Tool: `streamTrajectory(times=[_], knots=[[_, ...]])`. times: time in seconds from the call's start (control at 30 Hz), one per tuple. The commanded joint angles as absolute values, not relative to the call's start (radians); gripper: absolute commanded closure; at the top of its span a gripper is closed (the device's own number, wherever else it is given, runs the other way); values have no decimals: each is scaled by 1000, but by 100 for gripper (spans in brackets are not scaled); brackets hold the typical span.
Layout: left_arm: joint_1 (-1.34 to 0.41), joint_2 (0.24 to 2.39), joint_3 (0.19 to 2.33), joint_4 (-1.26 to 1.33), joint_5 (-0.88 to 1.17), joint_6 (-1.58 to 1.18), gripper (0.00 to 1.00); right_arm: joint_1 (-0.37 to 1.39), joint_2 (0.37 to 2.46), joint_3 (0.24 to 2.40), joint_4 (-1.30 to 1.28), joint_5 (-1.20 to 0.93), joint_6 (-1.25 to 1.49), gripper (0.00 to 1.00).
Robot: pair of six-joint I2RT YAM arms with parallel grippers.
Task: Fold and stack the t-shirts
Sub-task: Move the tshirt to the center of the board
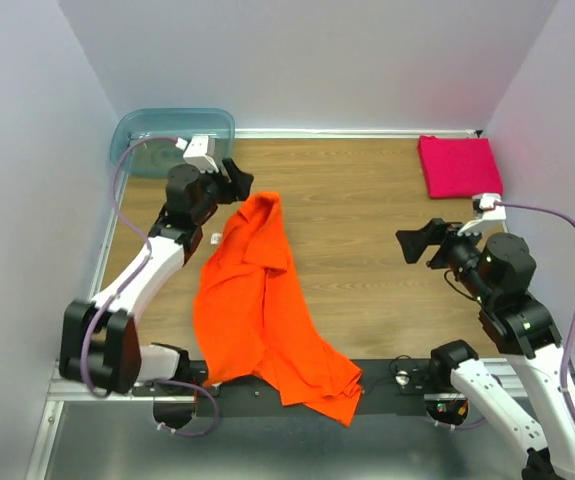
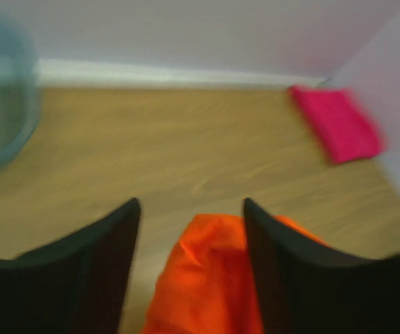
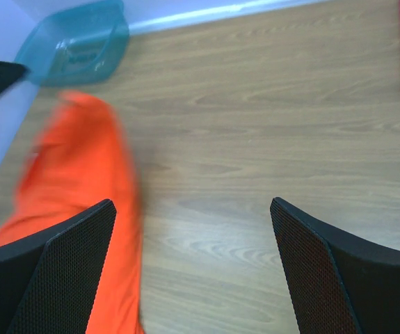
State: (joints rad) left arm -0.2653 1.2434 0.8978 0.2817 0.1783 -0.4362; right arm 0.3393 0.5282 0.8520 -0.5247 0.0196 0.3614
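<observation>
Orange t-shirt (image 1: 262, 300) sprawled crumpled on wooden surface (image 1: 367, 230), left of centre, lower end over near edge. Left tool (image 1: 237, 181) at its far end, jaws apart, cloth between them. Right tool (image 1: 414, 244) gaping, empty, above bare wood. Pink t-shirt (image 1: 459, 166) folded square, far right corner.

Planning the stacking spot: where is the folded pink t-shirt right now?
In the top view the pink t-shirt lies in the far right corner of the table, beyond the right gripper and far from the orange t-shirt.
</observation>
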Motion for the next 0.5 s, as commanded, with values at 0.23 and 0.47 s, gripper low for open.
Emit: streamTrajectory(times=[0.23,0.47], knots=[[-239,1220,950,2,-164,-479,8,345,807,808,-578,-250,388,0],[-293,1117,740,-147,-114,-590,18,365,1046,730,-552,-422,350,1]])
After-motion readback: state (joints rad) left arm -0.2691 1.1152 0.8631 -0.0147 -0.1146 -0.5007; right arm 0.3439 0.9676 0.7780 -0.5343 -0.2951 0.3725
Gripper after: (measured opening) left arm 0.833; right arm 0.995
